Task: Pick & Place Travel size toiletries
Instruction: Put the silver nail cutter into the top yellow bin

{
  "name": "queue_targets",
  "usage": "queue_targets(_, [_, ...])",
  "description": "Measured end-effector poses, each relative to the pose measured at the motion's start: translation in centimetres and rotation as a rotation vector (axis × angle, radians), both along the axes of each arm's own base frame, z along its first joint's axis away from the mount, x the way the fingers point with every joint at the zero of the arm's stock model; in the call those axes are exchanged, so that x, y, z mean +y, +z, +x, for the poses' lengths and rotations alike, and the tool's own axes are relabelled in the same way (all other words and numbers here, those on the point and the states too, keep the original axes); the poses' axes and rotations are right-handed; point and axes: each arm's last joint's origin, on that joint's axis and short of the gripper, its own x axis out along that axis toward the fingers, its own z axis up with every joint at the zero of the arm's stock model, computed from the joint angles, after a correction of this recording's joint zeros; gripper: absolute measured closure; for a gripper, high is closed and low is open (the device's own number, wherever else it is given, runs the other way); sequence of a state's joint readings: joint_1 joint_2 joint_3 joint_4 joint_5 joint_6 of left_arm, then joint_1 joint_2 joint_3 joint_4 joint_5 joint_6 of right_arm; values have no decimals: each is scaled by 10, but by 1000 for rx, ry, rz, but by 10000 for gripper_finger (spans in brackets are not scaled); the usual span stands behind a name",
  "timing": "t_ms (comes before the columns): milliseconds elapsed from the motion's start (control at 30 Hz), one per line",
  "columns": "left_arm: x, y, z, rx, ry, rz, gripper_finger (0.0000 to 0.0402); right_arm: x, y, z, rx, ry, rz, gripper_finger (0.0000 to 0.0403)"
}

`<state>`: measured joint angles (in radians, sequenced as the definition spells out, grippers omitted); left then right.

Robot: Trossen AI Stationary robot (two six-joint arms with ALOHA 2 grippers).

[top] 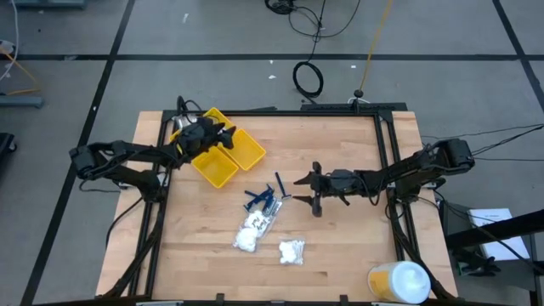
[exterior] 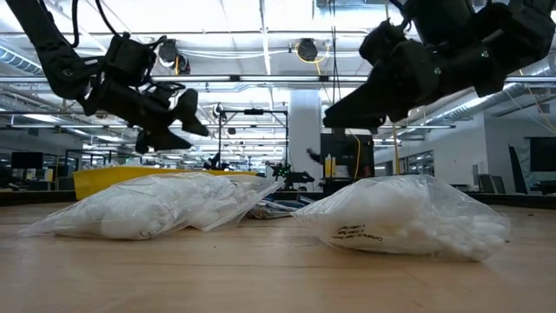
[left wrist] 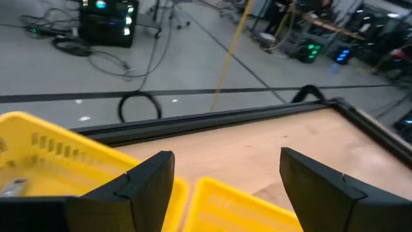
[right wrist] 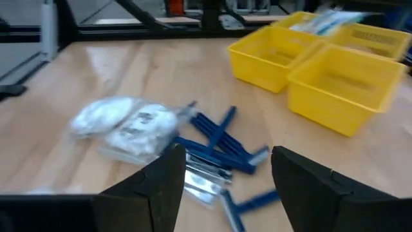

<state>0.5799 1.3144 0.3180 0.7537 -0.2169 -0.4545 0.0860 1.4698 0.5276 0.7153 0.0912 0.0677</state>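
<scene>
The travel size toiletries lie mid-table. Slim blue sticks point(top: 262, 198) point(right wrist: 219, 138) cross over silvery packets point(right wrist: 203, 169). Two clear bags of white lumps point(top: 251, 233) point(top: 291, 251) rest flat on the wood nearer the front edge. My right gripper point(top: 299, 189) point(right wrist: 228, 154) hovers open just right of the blue sticks, nothing between its fingers. My left gripper point(top: 228, 136) point(left wrist: 226, 158) hangs open above the yellow compartment tray point(top: 223, 155) at the far left. A silvery item point(left wrist: 13, 187) lies in one compartment.
A large white-and-yellow round container point(top: 399, 282) stands at the near right corner. A dark frame point(top: 387, 153) runs along the table's edges. In the low view the two bags point(exterior: 156, 204) point(exterior: 408, 217) fill the foreground. Bare wood lies right of the tray.
</scene>
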Motion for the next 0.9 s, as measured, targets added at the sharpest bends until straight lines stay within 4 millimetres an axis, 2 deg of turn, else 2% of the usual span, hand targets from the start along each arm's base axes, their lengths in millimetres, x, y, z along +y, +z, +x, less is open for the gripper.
queue_targets(200, [-8, 2, 6, -22, -46, 14, 130, 14, -1, 25, 18, 116, 25, 190])
queue_targets(367, [-18, 4, 13, -26, -116, 30, 131, 19, -19, 49, 126, 170, 22, 190])
queue_targets(600, [-34, 15, 23, -88, -315, 142, 131, 22, -45, 75, 204, 192, -15, 190])
queue_targets(767, [-41, 20, 26, -110, -350, 186, 131, 21, -64, 85, 270, 187, -21, 190])
queue_targets(900, [-43, 19, 27, -105, -357, 187, 131, 20, -70, 85, 325, 193, -45, 190])
